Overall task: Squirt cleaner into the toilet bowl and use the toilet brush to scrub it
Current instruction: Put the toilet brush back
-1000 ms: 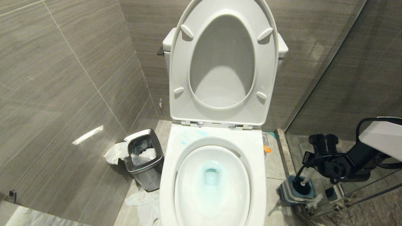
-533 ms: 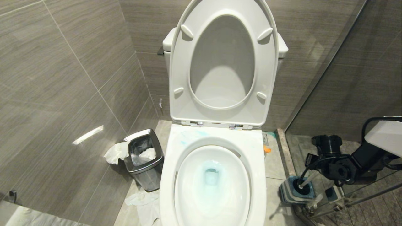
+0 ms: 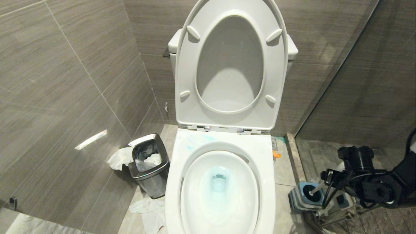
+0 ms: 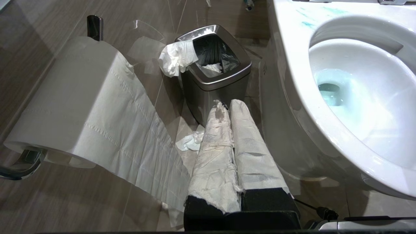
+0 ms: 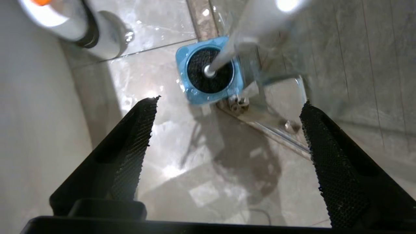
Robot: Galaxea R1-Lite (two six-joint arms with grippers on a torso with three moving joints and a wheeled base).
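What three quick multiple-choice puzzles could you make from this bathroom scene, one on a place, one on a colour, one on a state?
1. Where does the toilet brush stand?
A. in the toilet bowl
B. in its holder on the floor
C. in the waste bin

2. What colour tints the water in the toilet bowl?
A. pale blue
B. yellow
C. pink

3. How are the right gripper fingers?
A. shut on the brush
B. spread wide, holding nothing
C. shut on paper

Answers: 1 B, the black head sits in the blue holder. 2 A, a blue tint surrounds the drain. 3 B, the black fingers stand far apart with only floor between them.
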